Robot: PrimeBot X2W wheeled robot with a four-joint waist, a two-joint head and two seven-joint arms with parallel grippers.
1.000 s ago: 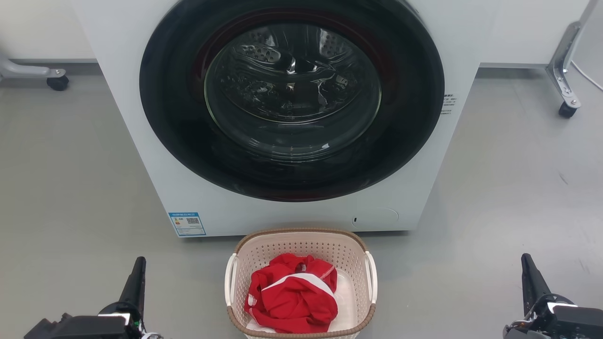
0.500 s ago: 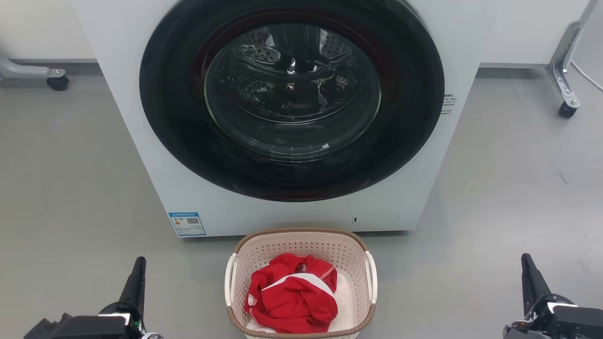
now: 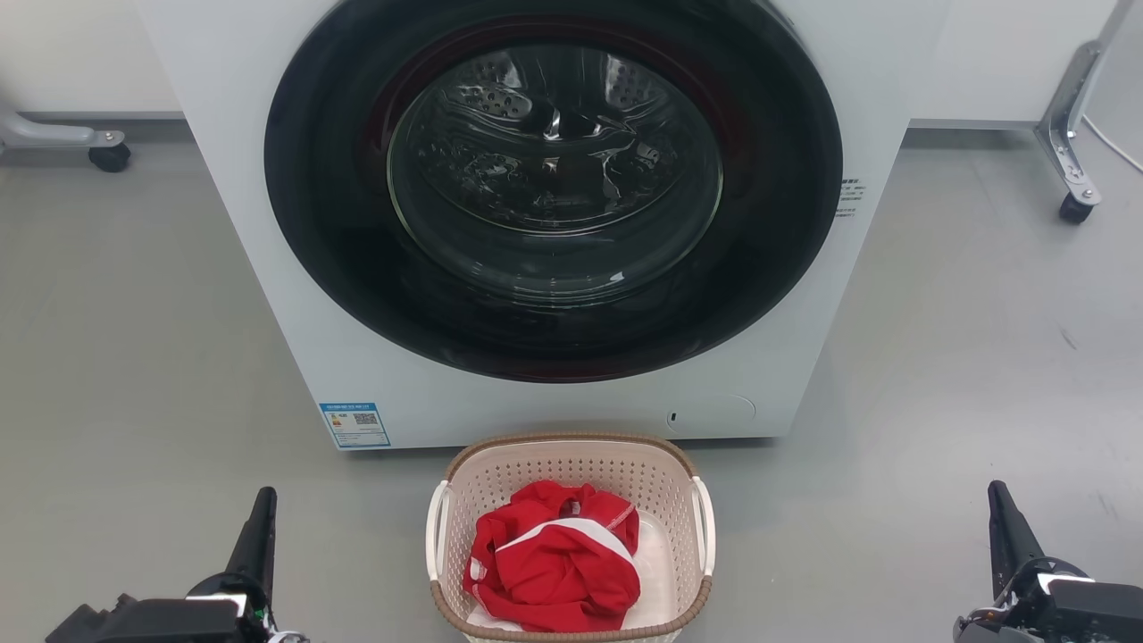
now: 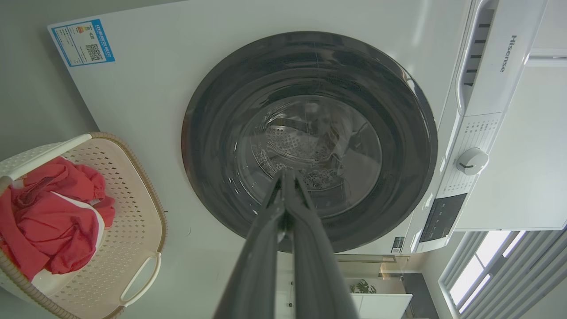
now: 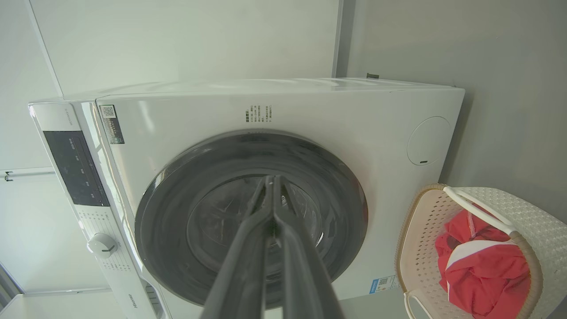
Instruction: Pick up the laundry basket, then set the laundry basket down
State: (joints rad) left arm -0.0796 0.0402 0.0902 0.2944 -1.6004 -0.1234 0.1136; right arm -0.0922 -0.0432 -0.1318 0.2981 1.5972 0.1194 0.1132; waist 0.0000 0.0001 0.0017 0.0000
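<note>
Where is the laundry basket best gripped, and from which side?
Take the laundry basket by its two white side handles: left hand onto the left handle from the left, right hand onto the right handle from the right. It stands upright between the hands, and each handle stands off its wall. Both hands are shut, so open them first.

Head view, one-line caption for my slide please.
Laundry basket of red clothing on the floor before the washer, left gripper and right gripper shut, well clear on either side.

laundry basket (image 3: 571, 469): perforated matt plastic | garment (image 3: 554, 563): red cloth | washer (image 3: 446, 411): glossy white | floor (image 3: 107, 357): matt grey
</note>
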